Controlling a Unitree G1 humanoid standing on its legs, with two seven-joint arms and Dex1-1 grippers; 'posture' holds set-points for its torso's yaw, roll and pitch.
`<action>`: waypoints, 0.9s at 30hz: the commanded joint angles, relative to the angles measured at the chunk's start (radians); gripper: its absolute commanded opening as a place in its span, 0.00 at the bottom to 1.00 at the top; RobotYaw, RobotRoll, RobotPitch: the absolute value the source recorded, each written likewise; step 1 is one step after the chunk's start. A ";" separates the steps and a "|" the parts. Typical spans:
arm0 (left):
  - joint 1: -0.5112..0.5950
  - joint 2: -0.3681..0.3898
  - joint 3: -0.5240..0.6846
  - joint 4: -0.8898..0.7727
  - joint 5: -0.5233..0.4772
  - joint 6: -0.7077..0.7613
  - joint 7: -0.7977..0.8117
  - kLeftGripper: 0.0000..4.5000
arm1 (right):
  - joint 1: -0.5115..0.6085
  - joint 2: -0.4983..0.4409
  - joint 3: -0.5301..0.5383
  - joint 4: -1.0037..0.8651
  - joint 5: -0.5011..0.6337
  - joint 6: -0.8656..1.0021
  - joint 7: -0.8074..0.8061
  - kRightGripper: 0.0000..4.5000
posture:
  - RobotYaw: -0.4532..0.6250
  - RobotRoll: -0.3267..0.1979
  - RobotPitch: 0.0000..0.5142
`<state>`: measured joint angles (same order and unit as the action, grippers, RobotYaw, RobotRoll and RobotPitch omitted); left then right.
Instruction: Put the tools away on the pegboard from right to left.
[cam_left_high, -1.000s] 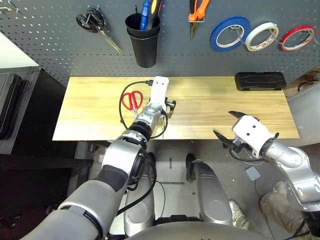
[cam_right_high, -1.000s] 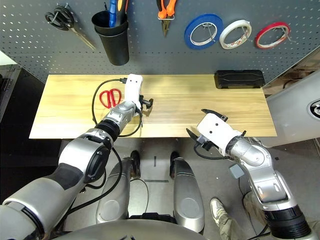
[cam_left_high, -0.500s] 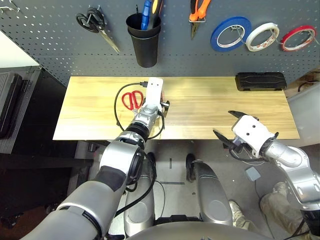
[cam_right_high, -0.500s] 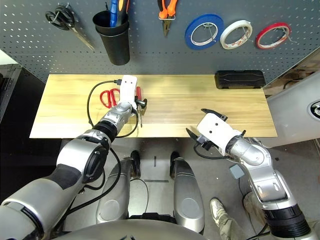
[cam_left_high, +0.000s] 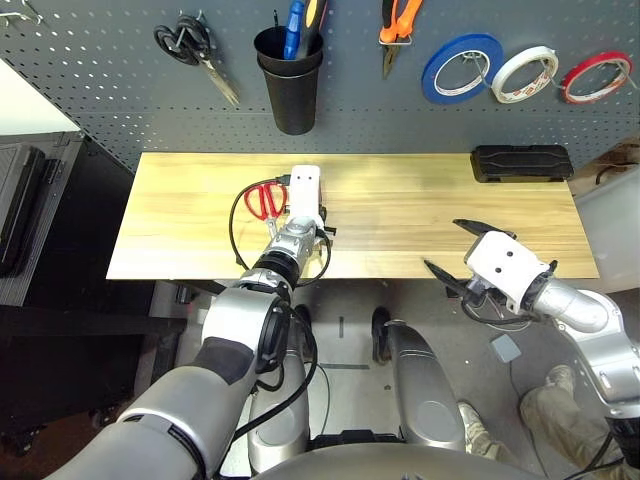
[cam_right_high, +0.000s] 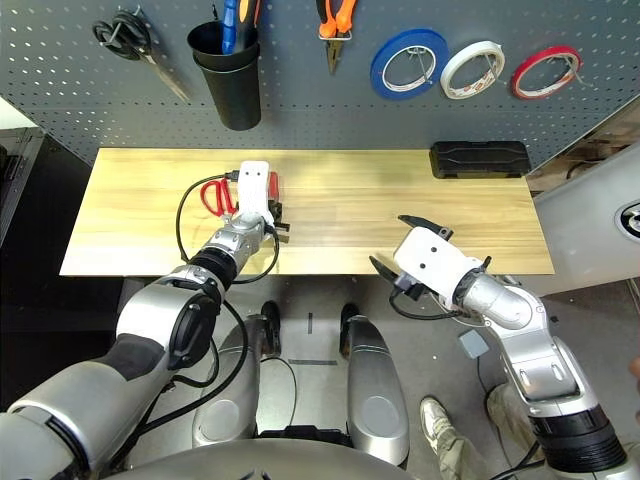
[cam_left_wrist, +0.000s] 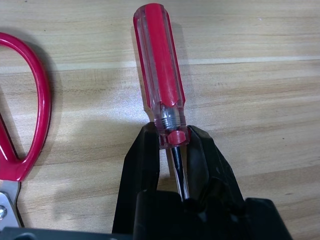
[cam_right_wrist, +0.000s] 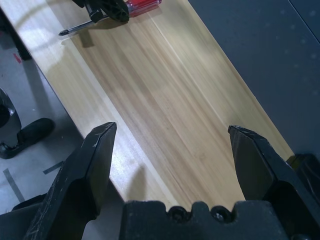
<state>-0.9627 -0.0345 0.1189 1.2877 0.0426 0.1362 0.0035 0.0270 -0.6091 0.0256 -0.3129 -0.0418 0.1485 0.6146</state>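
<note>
Left gripper (cam_left_wrist: 172, 150) pinches the screwdriver (cam_left_wrist: 160, 70) on the desk (cam_left_high: 420, 215) (right gripper (cam_right_wrist: 170, 145) wide, empty); next, lift it to the pegboard (cam_left_high: 100, 80).

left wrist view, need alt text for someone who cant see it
The left gripper is closed on a red-handled screwdriver where handle meets metal shaft, as the tool lies on the light wooden benchtop. The handle points away from the gripper. One loop of the red-handled scissors lies beside it, apart.
</note>
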 joint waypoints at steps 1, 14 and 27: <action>0.046 -0.014 -0.008 -0.009 -0.007 -0.001 -0.040 0.18 | 0.001 -0.010 0.002 0.034 0.007 -0.025 0.014 1.00 | 0.40 0.62 0.61; 0.420 0.006 -0.102 -0.712 -0.018 0.155 -0.135 0.18 | -0.150 0.032 -0.021 0.353 0.115 -0.305 0.085 1.00 | 0.53 0.62 0.62; 0.767 -0.053 -0.087 -1.394 -0.129 0.227 -0.090 0.18 | -0.405 0.092 -0.021 0.801 0.170 -0.516 0.194 1.00 | 0.70 0.62 0.59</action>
<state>-0.2332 -0.0584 0.0254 -0.0658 -0.0631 0.3843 -0.0988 -0.3834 -0.5212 0.0111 0.4383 0.1167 -0.3386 0.7884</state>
